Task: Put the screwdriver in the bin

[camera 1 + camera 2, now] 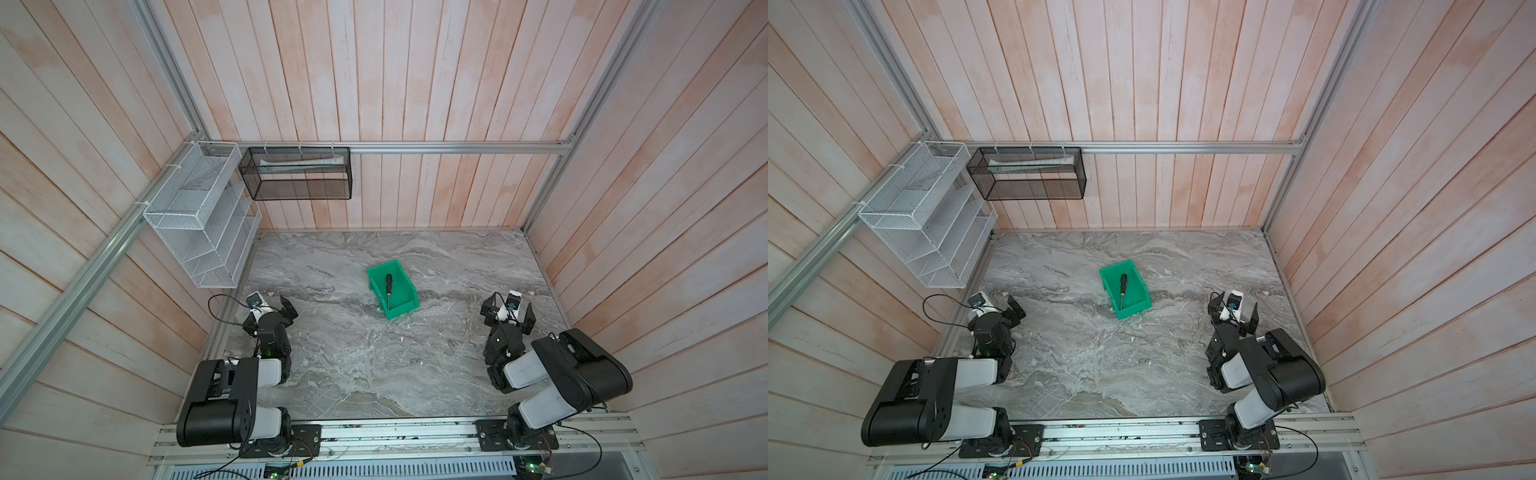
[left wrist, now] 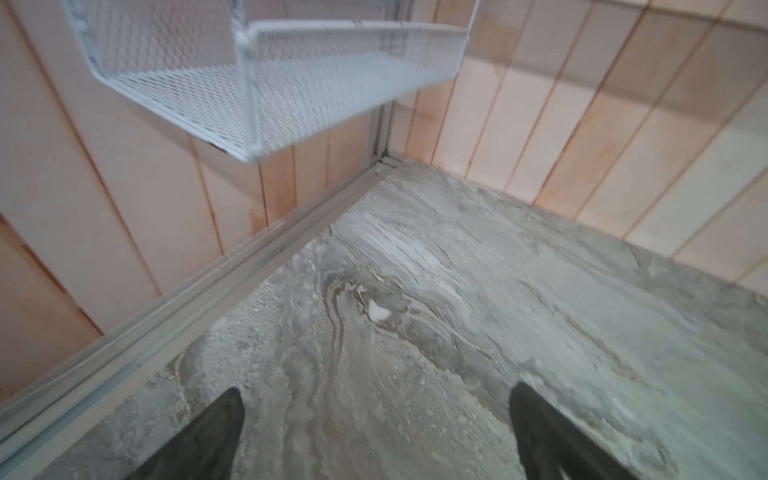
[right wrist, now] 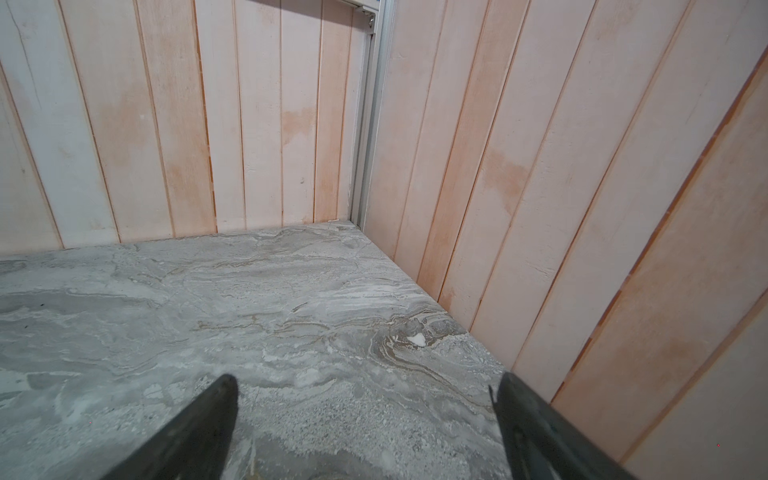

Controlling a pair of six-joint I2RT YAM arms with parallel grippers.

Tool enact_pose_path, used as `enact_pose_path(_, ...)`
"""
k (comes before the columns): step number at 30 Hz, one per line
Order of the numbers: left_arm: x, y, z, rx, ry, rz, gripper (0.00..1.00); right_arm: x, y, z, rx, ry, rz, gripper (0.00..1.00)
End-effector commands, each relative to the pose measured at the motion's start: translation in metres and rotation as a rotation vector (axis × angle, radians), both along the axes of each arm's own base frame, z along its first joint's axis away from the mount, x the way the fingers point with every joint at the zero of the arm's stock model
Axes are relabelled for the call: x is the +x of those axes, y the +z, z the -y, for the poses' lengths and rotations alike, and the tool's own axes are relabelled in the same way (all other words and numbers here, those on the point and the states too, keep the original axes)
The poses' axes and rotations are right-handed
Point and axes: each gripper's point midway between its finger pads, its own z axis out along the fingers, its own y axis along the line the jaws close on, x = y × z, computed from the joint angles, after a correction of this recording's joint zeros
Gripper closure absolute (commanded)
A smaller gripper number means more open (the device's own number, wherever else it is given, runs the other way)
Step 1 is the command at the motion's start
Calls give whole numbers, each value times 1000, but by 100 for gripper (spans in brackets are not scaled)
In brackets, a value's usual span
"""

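The black-handled screwdriver (image 1: 389,290) (image 1: 1123,290) lies inside the green bin (image 1: 402,312) (image 1: 1134,311) at the middle of the marble table, its shaft pointing toward the bin's lower front lip. My left gripper (image 1: 276,301) (image 1: 1005,303) rests low at the table's left side, far from the bin, open and empty. In the left wrist view only bare marble shows between the left gripper (image 2: 376,392) fingers. My right gripper (image 1: 509,310) (image 1: 1234,311) sits at the right side, also apart from the bin. It (image 3: 365,380) stands wide open over bare table.
A white wire rack (image 1: 199,220) (image 2: 266,83) hangs on the left wall above the left gripper. A black mesh basket (image 1: 297,172) hangs on the back wall. Wooden plank walls close in the table on three sides. An aluminium rail (image 1: 395,432) carries both arm bases at the front.
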Motion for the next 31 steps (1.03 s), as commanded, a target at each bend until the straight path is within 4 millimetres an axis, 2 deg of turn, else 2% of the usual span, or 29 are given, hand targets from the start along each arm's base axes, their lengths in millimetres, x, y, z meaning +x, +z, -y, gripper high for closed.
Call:
enact_pose_path(1, 17, 38, 18, 66, -112, 140, 0, 3, 9, -4, 31, 80, 46, 2)
enact_pose_path(3, 19, 36, 29, 85, -160, 116, 0, 9, 5, -4, 63, 136, 31, 2)
enact_pose_path(5, 22, 34, 44, 127, -229, 115, 0, 17, -11, -1, 108, 188, -15, 2)
enact_pose_path(6, 23, 23, 58, 158, -304, 97, 0, 22, -5, 4, 93, 173, 23, 2)
enact_pose_path(7, 24, 32, 61, 203, -308, 165, 0, 32, -14, -1, 113, 195, -44, 2)
enact_pose_path(8, 22, 36, 59, 199, -282, 168, 0, 41, -22, -3, 122, 201, -98, 2)
enact_pose_path(10, 27, 24, 57, 163, -289, 101, 0, 39, -17, 1, 121, 189, -68, 2)
enact_pose_path(12, 31, 28, 52, 157, -270, 118, 0, 38, -18, 1, 119, 194, -66, 2)
enact_pose_path(14, 39, 19, 49, 122, -286, 55, 0, 40, -20, 0, 128, 197, -82, 2)
enact_pose_path(16, 35, 23, 50, 116, -301, 95, 0, 39, -18, 0, 124, 198, -71, 2)
enact_pose_path(31, 37, 21, 51, 121, -295, 72, 0, 43, -21, 0, 137, 223, -86, 2)
